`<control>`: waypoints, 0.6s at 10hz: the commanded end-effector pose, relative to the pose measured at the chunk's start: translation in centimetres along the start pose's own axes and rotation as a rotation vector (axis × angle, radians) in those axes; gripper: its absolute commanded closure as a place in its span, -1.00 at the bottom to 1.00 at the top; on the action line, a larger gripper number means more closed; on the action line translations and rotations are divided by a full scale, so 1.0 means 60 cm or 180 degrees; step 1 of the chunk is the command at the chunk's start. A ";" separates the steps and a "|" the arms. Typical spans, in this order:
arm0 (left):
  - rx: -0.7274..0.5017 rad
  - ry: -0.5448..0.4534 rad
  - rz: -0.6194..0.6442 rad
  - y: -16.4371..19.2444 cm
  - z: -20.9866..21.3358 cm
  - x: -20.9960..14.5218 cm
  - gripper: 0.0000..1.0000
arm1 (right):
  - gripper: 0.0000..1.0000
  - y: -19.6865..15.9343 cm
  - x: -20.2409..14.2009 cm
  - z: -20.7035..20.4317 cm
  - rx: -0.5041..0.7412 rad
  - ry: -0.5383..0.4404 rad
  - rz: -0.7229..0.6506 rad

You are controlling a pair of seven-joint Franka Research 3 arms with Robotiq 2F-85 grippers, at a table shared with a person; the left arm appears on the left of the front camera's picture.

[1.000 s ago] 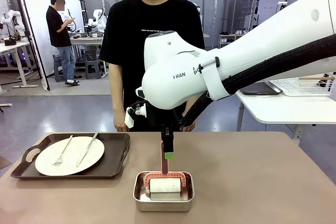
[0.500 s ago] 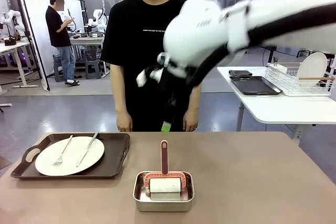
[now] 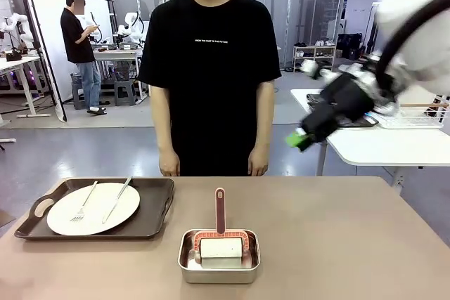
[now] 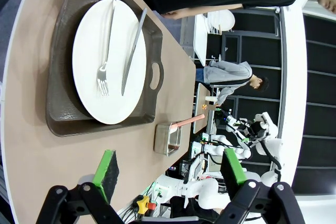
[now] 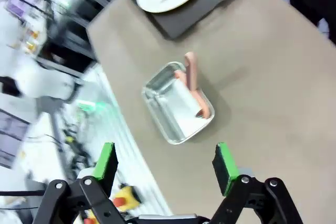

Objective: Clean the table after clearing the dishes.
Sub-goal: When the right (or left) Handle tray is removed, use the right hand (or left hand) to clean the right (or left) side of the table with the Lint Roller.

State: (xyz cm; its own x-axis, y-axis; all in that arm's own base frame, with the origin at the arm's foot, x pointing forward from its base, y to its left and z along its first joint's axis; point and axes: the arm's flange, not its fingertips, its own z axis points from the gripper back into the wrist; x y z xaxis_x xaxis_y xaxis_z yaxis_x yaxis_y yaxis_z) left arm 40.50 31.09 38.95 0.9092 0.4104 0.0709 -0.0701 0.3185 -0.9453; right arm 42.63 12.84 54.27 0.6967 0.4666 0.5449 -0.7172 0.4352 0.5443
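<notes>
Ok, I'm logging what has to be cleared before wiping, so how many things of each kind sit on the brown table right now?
tray: 1
plate: 1
fork: 1
knife: 1
steel pan: 1
roller with a pink handle: 1
Total: 6

Tan table [image 3: 337, 244], dark tray [image 3: 156, 207] at its left, steel pan [image 3: 218, 276] at middle front

The worktop [image 3: 337, 244] is plain tan. Left of the silver pan [image 3: 184, 261] sit a white plate [image 3: 63, 219], silver fork [image 3: 84, 205] and knife [image 3: 117, 199], and dark brown tray [image 3: 156, 209]. The pan's roller [image 3: 221, 247] is white, salmon-handled.
</notes>
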 end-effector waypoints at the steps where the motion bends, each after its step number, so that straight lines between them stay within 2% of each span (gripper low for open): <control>1: -0.0005 -0.0013 -0.0005 -0.001 0.004 -0.003 -1.00 | -0.85 -0.046 -0.086 0.055 0.0523 -0.0470 -0.0302; 3: -0.0005 -0.0013 -0.0005 -0.001 0.004 -0.003 -1.00 | -0.85 -0.084 -0.151 0.129 0.0769 -0.0869 -0.0585; 4: -0.0005 -0.0013 -0.0005 -0.001 0.004 -0.003 -1.00 | -0.85 -0.101 -0.192 0.169 0.0742 -0.1032 -0.0834; 6: -0.0005 -0.0013 -0.0005 -0.001 0.004 -0.003 -1.00 | -0.85 -0.131 -0.261 0.235 0.0847 -0.1303 -0.0994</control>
State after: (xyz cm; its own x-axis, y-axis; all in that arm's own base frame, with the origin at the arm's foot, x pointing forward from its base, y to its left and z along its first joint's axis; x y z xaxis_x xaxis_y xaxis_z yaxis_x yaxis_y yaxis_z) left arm 40.50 31.09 38.95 0.9091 0.4104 0.0709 -0.0701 0.3185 -0.9453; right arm 37.96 -7.96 50.63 0.8580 0.0359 0.5125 -0.4987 0.2972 0.8142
